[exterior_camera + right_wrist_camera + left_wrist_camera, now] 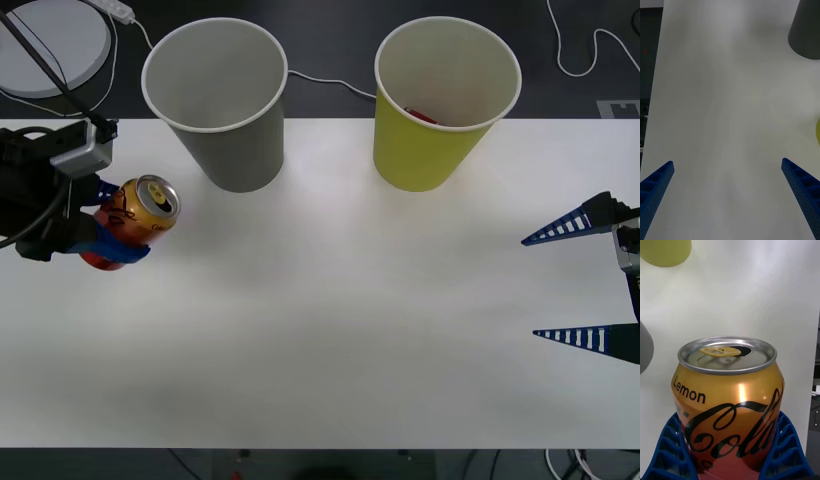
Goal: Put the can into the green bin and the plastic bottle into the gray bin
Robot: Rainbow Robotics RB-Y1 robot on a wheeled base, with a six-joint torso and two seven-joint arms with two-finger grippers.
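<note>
My left gripper (118, 224) is shut on the can (140, 215) at the table's left side, in front of and to the left of the gray bin (215, 100). The can (728, 401) is orange-gold with a gold pull tab, and blue fingers (784, 450) press both its sides. The green bin (447, 100) stands to the right of the gray one at the table's far edge. At the right edge my right gripper (531, 287) hangs open and holds nothing (728, 195). The plastic bottle is out of view.
Something red (418, 116) lies inside the green bin. A white table (330, 330) spreads bare between the two arms. Behind it are a white round disc (50, 40) and cables (330, 82) on a dark floor.
</note>
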